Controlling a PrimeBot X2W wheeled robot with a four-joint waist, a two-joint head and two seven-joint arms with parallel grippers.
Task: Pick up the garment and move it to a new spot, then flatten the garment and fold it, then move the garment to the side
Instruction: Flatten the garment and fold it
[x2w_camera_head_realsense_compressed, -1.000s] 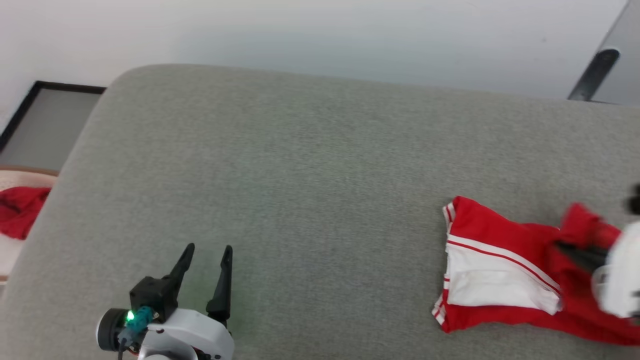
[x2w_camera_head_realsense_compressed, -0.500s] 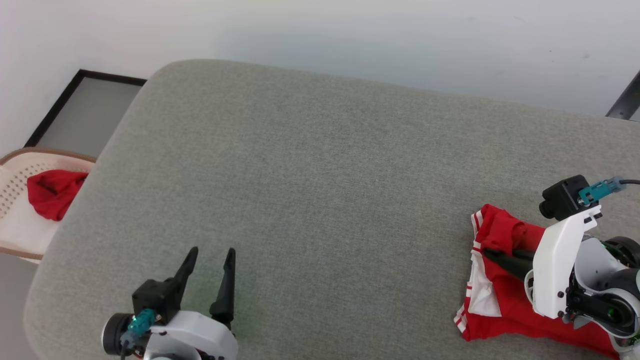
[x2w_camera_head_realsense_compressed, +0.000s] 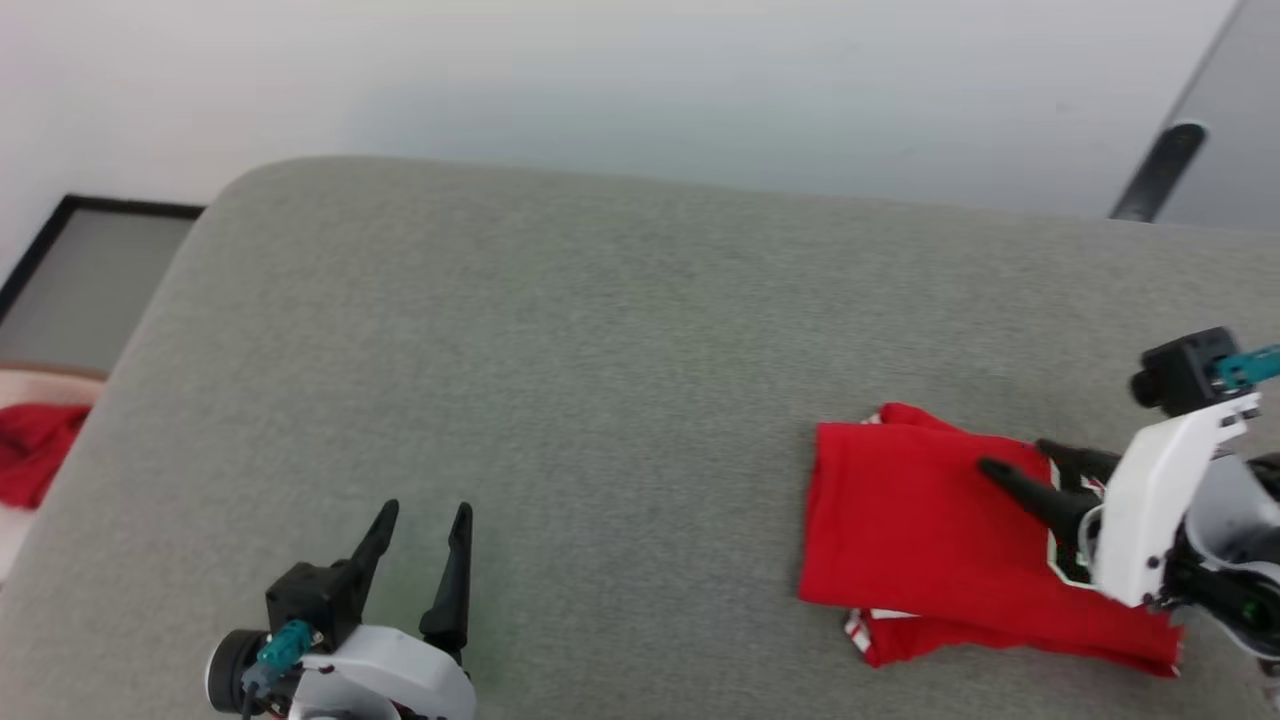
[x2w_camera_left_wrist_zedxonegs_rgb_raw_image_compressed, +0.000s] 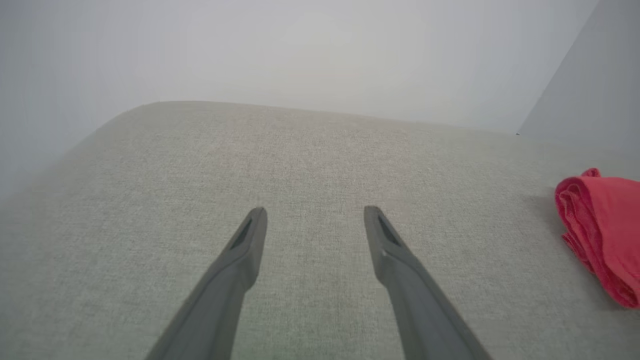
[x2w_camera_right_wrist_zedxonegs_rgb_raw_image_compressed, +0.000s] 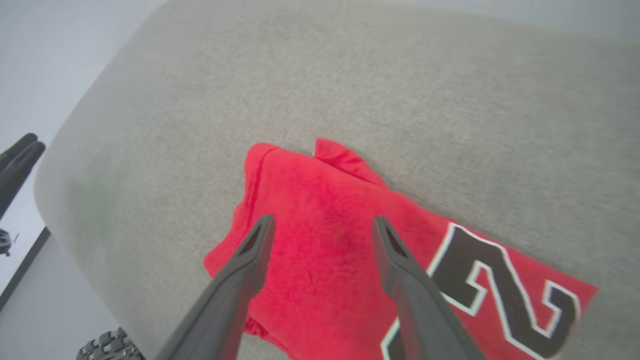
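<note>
Garment (x2w_camera_head_realsense_compressed: 900, 520): red, folded, lying on grey cushion (x2w_camera_head_realsense_compressed: 600, 350). Right tool (x2w_camera_head_realsense_compressed: 1012, 455): spread wide over garment, gripping nothing. Left tool (x2w_camera_head_realsense_compressed: 426, 507): spread wide, empty.

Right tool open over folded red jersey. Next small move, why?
Probably draw the open right tool back to the right, clear of the bright-red fabric garment: it lies folded on the grey cushion, the jaws stand open over it.

A grey fabric cushion (x2w_camera_head_realsense_compressed: 560, 380) carried a single folded red garment (x2w_camera_head_realsense_compressed: 920, 540), which lay flat toward its right end, a black numeral showing.
</note>
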